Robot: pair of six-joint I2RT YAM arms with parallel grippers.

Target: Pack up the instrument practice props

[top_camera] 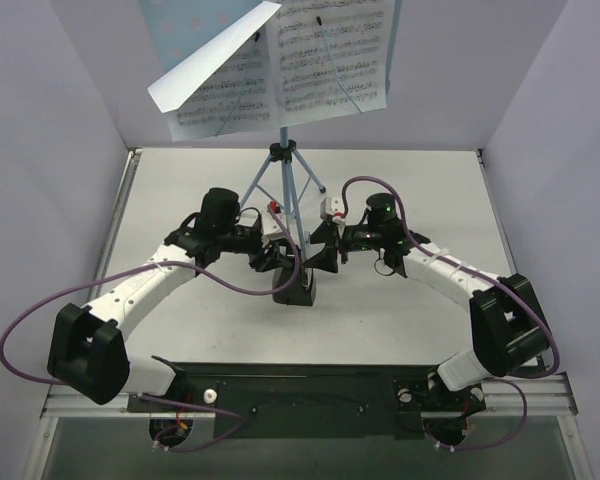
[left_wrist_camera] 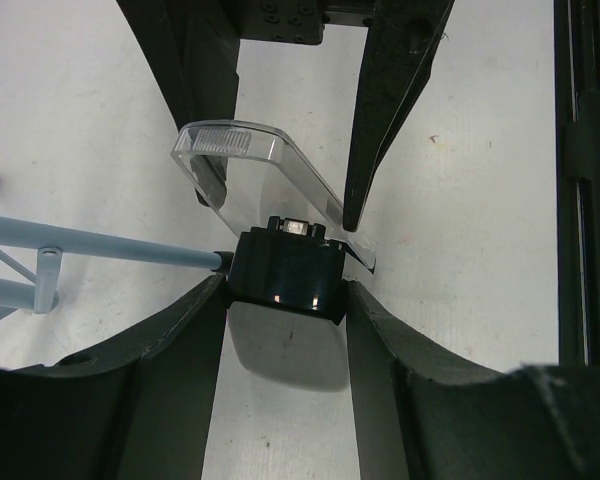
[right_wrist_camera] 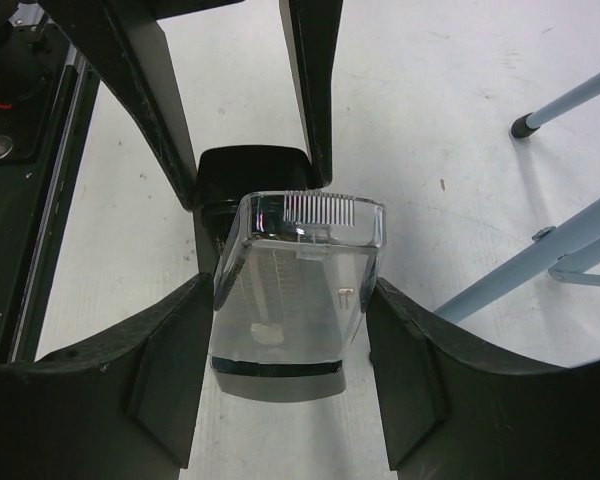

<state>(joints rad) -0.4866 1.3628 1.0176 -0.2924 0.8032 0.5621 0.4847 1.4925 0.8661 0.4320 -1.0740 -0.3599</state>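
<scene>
The dark pyramid-shaped metronome point(top_camera: 294, 291) stands on the table in front of the tripod. My left gripper point(top_camera: 280, 258) is shut on its black body point(left_wrist_camera: 285, 272), with a finger touching each side. The clear cover point(right_wrist_camera: 295, 290) is tilted away from the body, and my right gripper point(right_wrist_camera: 290, 290) is shut on that cover point(left_wrist_camera: 265, 165). The light-blue music stand point(top_camera: 284, 175) stands behind them on thin legs point(left_wrist_camera: 100, 243). Its desk holds white sheet-music pages point(top_camera: 330, 55), and one page point(top_camera: 215, 60) hangs folded over at the left.
One tripod leg point(right_wrist_camera: 540, 265) runs close to the left of my right gripper. A black rail point(top_camera: 300, 400) lies along the near table edge between the arm bases. Pale walls close in the table point(top_camera: 410, 310) on the left, right and back.
</scene>
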